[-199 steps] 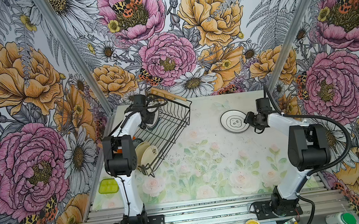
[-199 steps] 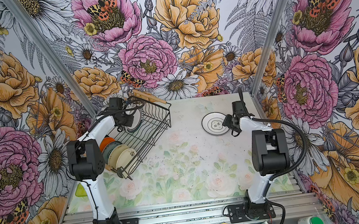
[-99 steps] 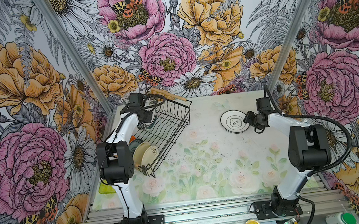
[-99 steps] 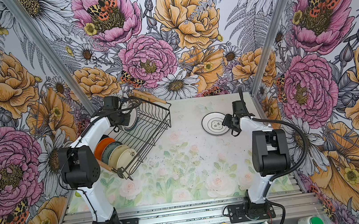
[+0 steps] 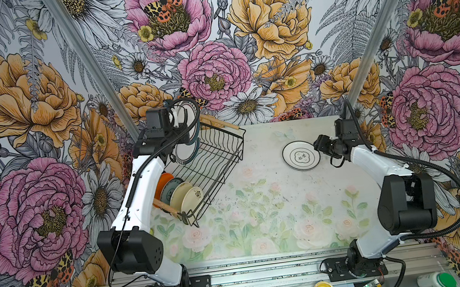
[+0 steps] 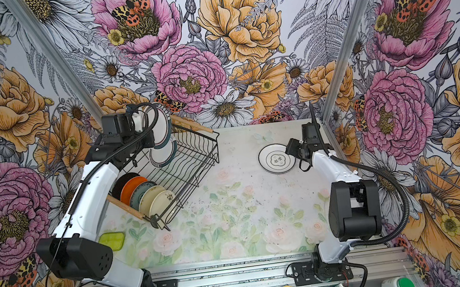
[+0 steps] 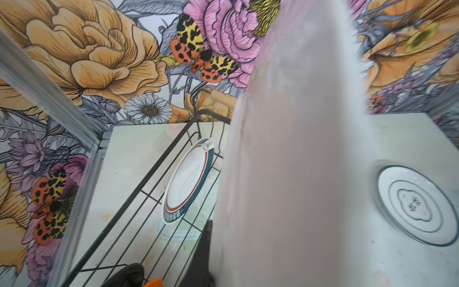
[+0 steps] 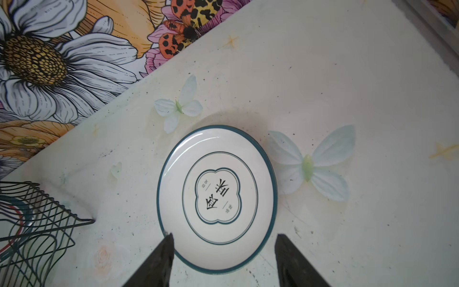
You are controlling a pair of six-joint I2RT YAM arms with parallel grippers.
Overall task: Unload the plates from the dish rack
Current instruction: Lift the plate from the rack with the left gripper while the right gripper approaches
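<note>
Now, your left claw (image 5: 176,117): clamped on a large teal-rimmed plate (image 7: 285,161), which you hold edge-up above the far end of the dish rack (image 5: 218,157).
Dish rack: a second teal-banded plate (image 7: 186,181) leans among the dividers. Five small plates (image 6: 152,197) stand at the near end.
Your right claw (image 8: 224,236): fingers spread, in the air above the right edge of a printed plate (image 8: 217,196) lying flat on the worktop (image 8: 347,87).

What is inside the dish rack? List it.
Five small plates stand in a row at the near end: black, orange, blue-grey, two cream. One teal-rimmed plate stands at the far end. The left arm covers the dish rack's far corner.
</note>
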